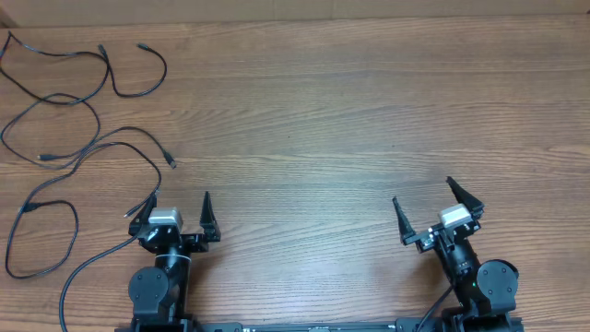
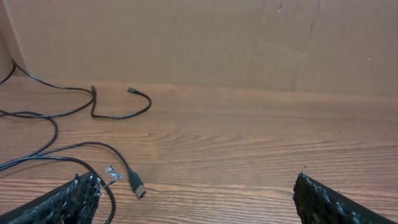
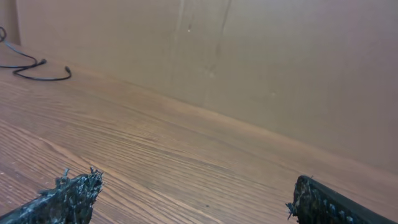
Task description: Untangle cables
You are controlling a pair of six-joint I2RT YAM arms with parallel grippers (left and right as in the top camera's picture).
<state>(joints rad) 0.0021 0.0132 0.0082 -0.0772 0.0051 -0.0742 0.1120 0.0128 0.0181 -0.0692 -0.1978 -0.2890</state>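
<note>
The cables [image 1: 138, 96] lie spread in loose loops over the left part of the wooden desk [image 1: 323, 111], from the far left corner down toward the near left edge, none of them held. From overhead they cross each other at a few spots, though whether any crossing is a real knot is hard to tell at this size. One plug end [image 1: 171, 163] rests just beyond the left end effector [image 1: 181, 197], and the left wrist view shows that plug flat on the wood close to the left finger [image 2: 78, 196]. The left end effector is spread wide with nothing between its fingers, raised by the near edge. The right end effector [image 1: 422, 191] is near the near right corner, well apart from the cords, likewise spread and gripping nothing. A cardboard wall [image 2: 249, 43] stands along the far edge.
</note>
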